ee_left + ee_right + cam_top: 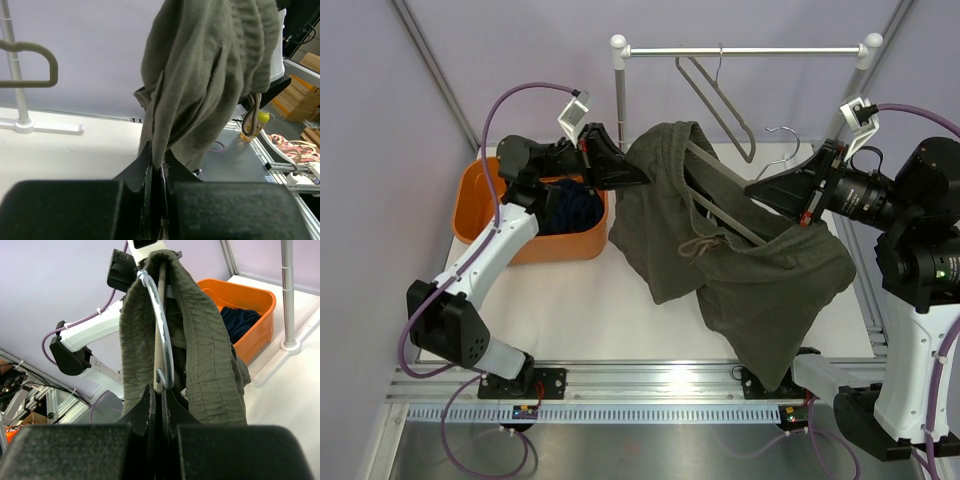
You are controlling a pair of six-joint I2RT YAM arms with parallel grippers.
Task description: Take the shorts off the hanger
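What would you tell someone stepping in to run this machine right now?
Left end effector: shut on an edge of the olive shorts.
Right end effector: shut on the hanger, whose bars sit inside the olive shorts' waistband.
Done: the navy shorts lie in the orange bin.
Left: pull the olive shorts off the hanger, which the right arm holds above the table.

**A robotics lab test cell**

The left arm (pixel 490 250) and the right arm (pixel 920 330) are bolted to an aluminium rail (pixel 650 375) along the near edge of a white desk (pixel 580 310), and purple cables (pixel 520 92) trail from them. Plain lilac backdrop panels (pixel 520 40) close off the far and left sides. A small clothes rail (pixel 740 50) stands at the far edge. Cardboard boxes (pixel 311 61) show beyond the desk in the left wrist view.
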